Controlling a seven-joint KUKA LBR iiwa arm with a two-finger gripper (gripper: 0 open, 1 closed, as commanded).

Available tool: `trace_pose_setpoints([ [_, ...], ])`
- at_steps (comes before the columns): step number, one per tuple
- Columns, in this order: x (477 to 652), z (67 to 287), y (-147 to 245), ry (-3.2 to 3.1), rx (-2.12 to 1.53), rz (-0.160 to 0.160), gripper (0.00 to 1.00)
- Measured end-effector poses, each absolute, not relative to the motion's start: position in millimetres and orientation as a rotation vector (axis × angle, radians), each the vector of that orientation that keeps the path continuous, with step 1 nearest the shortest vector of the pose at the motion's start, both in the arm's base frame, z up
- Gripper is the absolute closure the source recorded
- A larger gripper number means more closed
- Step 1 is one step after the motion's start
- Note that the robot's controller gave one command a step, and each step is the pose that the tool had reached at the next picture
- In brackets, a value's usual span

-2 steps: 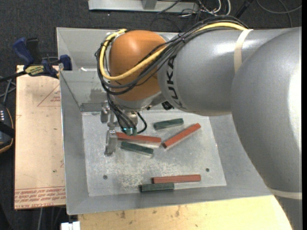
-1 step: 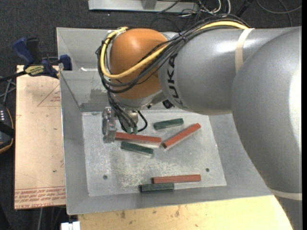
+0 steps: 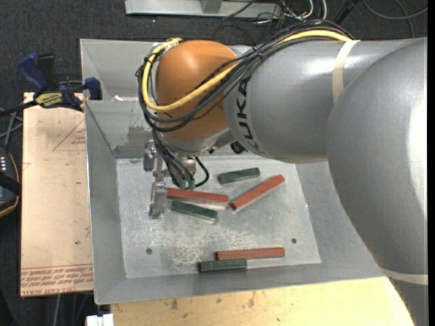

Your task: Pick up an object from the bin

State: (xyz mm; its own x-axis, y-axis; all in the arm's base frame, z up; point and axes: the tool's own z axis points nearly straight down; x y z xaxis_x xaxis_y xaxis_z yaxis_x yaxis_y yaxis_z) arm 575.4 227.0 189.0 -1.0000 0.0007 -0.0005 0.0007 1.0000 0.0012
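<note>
Bin floor (image 3: 139, 233) bare leftward — gripper (image 3: 160, 197) at red bar (image 3: 200, 195) end.

One marking can be read: the brand lettering (image 3: 243, 117) on the silver arm (image 3: 306, 94). It stands in dark capitals on the casing just right of the orange wrist cover (image 3: 187, 80). The letters lie sideways, running down the curve of the shell. They spell KUKA, though only part is plain, since the upper end is crossed by the black and yellow cables (image 3: 204, 90) and the lower end turns under the casing.
</note>
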Motion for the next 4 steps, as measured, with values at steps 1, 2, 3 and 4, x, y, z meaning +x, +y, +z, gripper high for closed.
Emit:
trace_pose_setpoints([
  [1, 575.4, 189.0, 227.0, 3.141, 0.001, 0.002, 0.0],
  [2, 595.2, 132.3, 197.7, 3.135, 0.0, 0.006, 0.0],
  [3, 580.4, 84.0, 170.5, 3.135, -0.202, 0.001, 0.0],
  [4, 610.7, 74.5, 154.3, 3.126, -0.289, 0.003, 0.0],
])
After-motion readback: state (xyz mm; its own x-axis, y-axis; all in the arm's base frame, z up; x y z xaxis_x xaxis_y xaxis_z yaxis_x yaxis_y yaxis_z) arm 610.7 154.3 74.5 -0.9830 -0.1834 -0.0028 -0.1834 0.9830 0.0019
